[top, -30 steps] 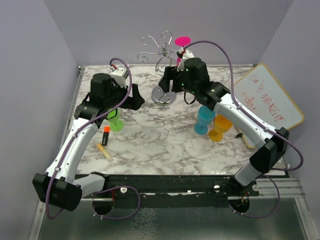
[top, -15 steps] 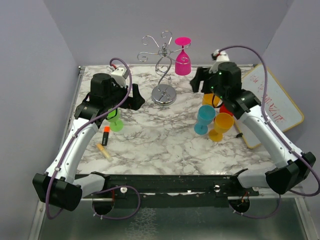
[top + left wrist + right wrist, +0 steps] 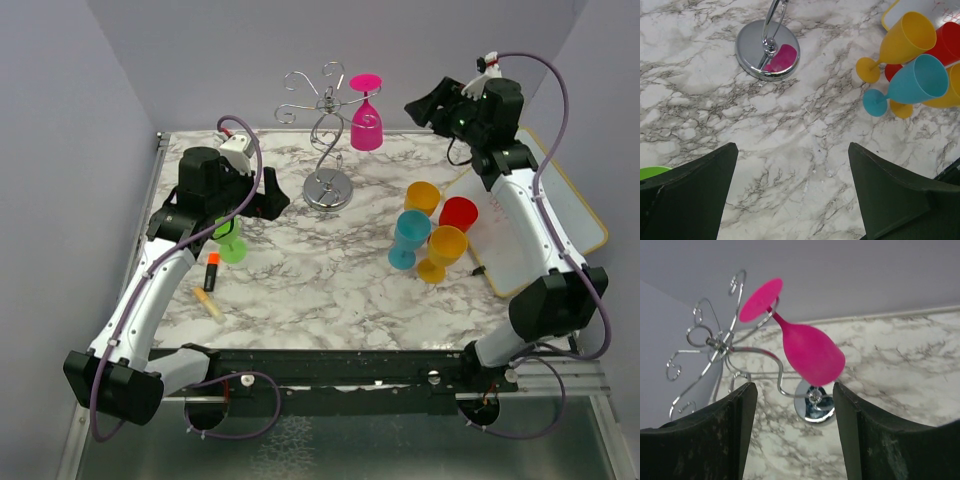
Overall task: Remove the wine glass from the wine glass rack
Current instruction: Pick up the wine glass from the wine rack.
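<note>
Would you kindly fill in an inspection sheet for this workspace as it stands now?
Surface: white marble-pattern tabletop, no spills seen.
Job's things: pink plastic wine glass hangs upside down from silver wire rack.
Clutter: teal goblet, yellow goblets, red cup grouped right; green cup, orange marker, pale stick left; whiteboard at right edge.
Grippers: left gripper open over the table; right gripper open, raised, facing the glass, not touching.
Cables: purple cables loop along both arms, clear of the rack.
Surroundings: lavender walls; nothing else seen.

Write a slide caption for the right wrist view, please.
Open right gripper facing the pink glass hanging on the rack.
</note>
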Motion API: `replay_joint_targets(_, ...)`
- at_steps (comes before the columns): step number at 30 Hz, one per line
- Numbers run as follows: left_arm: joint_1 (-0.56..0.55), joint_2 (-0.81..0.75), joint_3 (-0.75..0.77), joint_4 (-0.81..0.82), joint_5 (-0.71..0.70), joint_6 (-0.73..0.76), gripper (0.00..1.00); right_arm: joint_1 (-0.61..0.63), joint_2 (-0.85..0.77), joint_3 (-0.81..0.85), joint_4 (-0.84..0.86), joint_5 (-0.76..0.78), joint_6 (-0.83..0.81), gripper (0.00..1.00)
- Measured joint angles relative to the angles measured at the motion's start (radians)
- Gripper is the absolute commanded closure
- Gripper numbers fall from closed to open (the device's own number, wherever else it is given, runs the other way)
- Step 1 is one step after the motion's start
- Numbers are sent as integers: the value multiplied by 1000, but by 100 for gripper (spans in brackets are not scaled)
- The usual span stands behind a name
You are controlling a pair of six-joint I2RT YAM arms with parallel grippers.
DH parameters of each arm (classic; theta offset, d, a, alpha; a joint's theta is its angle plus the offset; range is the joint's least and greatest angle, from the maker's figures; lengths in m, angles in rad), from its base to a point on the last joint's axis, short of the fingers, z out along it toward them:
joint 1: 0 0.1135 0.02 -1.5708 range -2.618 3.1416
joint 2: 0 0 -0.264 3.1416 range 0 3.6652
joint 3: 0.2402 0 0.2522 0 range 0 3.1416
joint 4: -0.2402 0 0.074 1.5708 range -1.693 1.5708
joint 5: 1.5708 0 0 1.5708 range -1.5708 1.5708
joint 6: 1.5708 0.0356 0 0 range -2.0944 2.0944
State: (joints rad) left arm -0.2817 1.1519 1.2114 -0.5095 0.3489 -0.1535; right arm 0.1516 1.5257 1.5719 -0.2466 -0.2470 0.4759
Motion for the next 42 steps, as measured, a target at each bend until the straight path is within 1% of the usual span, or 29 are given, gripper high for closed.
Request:
replay_joint_targets(2,0,-1,0,0,0,-1,7,-5,62,58,51,-26,42,34)
replay_joint_targets(5,0,-6,-4,1,0,-3,7,-8,164,159,96,-62,98,39)
replay_joint_targets(11,0,-25,-10,4,0,-8,8,-8,386,421,111,-142,179,43)
replay_joint_targets(14,0,-31,-10,6,0,-10,8,-8,454,497,115,-179,218,44)
replay_joint_targets(19,0,-36,-10,7,0,-11,8,-8,510,561,113,-203,269,45)
replay_joint_targets(24,0,-39,-15,6,0,-11,8,-8,565,631,114,-267,297,47)
replay_joint_targets(32,0,-39,-15,7,0,-11,8,-8,590,634,116,-325,343,47)
replay_joint_targets(37,0,-39,-15,7,0,-16,8,-8,617,666,106,-343,344,47)
replay_joint_targets(39,0,-39,-15,7,0,-18,8,-8,625,671,97,-345,343,49)
replay_joint_targets(42,0,-39,-15,7,0,-20,8,-8,631,671,87,-354,344,55)
